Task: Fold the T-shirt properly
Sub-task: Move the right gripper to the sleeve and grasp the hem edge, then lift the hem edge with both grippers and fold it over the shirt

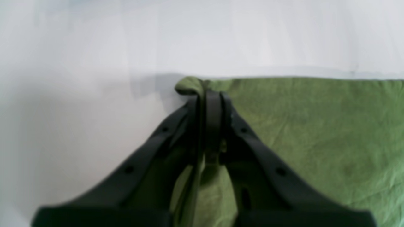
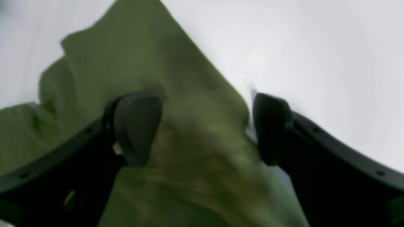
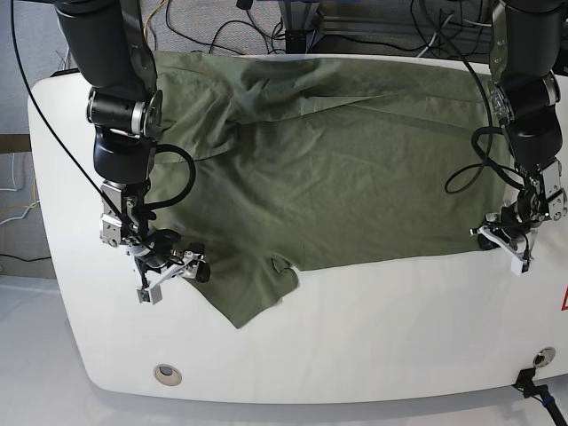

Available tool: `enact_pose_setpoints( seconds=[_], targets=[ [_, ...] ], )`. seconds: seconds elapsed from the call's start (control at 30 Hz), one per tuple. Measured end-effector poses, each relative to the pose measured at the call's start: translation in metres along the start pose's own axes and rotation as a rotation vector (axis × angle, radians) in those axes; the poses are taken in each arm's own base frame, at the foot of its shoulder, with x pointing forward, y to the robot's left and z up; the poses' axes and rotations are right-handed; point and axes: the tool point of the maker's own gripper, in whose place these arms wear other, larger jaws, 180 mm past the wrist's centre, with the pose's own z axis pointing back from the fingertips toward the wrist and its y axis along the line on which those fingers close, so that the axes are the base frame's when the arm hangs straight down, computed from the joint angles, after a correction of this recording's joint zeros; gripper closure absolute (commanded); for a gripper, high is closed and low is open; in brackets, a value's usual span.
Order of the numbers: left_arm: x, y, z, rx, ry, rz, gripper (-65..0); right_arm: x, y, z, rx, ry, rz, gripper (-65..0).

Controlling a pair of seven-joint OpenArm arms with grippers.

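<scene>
The olive-green T-shirt (image 3: pixel 328 169) lies spread across the white table (image 3: pixel 399 328), with one sleeve (image 3: pixel 244 293) pointing at the front edge. My left gripper (image 1: pixel 210 96) is shut on a corner of the T-shirt (image 1: pixel 315 132) at its straight edge; in the base view this gripper (image 3: pixel 493 237) sits at the cloth's right end. My right gripper (image 2: pixel 205 126) stands open low over the sleeve (image 2: pixel 195 151), one finger (image 2: pixel 137 126) above the cloth and the other (image 2: pixel 271 126) at its edge. In the base view the right gripper (image 3: pixel 188 266) is beside the sleeve's left side.
Black cables (image 3: pixel 355 27) run behind the table's far edge. A round hole (image 3: pixel 165 374) sits near the front left corner and a black clamp (image 3: pixel 535 380) at the front right. Bare white tabletop (image 3: pixel 399 328) lies in front of the shirt.
</scene>
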Motion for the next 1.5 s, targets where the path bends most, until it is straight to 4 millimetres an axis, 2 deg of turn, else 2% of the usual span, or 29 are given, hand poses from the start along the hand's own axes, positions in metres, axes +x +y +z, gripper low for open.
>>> enact_pose_setpoints(
  seconds=[0.07, 0.17, 0.27, 0.3, 0.57, 0.7, 0.73, 0.8, 0.97, 1.1, 1.23, 1.33, 1.43, 1.5],
  targets=[
    [-0.002, 0.000, 0.000, -0.002, -0.011, 0.007, 0.0, 0.000, 0.008, -0.003, 0.015, -0.001, -0.002, -37.8],
    [-0.004, 0.000, 0.003, 0.004, -0.006, -0.028, 0.0, -0.005, 0.012, -0.005, 0.024, 0.013, -0.003, -20.0],
    [-0.007, -0.003, 0.006, 0.007, -0.021, -0.061, 0.0, -0.009, 0.006, -0.003, 0.011, 0.028, 0.002, -1.5],
    [-0.007, -0.005, 0.006, 0.007, -0.026, -0.068, 0.0, -0.009, 0.005, -0.002, 0.008, 0.029, 0.000, 0.0],
    [-0.006, -0.006, 0.006, 0.005, -0.026, -0.069, 0.0, -0.010, 0.007, -0.002, 0.014, 0.032, 0.006, 0.0],
    [0.000, -0.009, 0.011, 0.010, -0.037, -0.102, 0.0, 0.006, 0.012, 0.009, 0.012, 0.045, 0.090, 0.0],
    [0.003, -0.009, 0.014, 0.014, -0.052, -0.118, 0.0, 0.003, 0.013, 0.013, 0.009, 0.049, 0.106, 0.0],
    [0.012, -0.012, 0.021, 0.014, -0.100, -0.154, 0.0, 0.008, 0.015, 0.024, -0.002, 0.044, 0.156, 0.0],
    [0.004, -0.015, 0.035, 0.030, -0.102, -0.231, 0.0, -0.003, 0.014, 0.056, -0.050, 0.088, 0.258, 0.0],
    [0.001, -0.021, 0.048, 0.033, -0.129, -0.289, 0.0, -0.006, 0.021, 0.084, -0.082, 0.087, 0.338, 0.0],
    [-0.013, -0.027, 0.061, 0.036, -0.127, -0.350, 0.0, -0.017, 0.027, 0.114, -0.119, 0.113, 0.409, 0.0],
    [-0.015, -0.032, 0.075, 0.038, -0.150, -0.387, 0.0, -0.023, 0.033, 0.135, -0.143, 0.118, 0.456, 0.0],
    [-0.019, -0.026, 0.092, 0.065, -0.165, -0.403, 0.0, -0.037, 0.038, 0.154, -0.157, 0.133, 0.490, 0.0],
    [-0.028, -0.021, 0.098, 0.088, -0.116, -0.415, 0.0, -0.049, 0.042, 0.164, -0.156, 0.143, 0.504, 0.0]
  ],
)
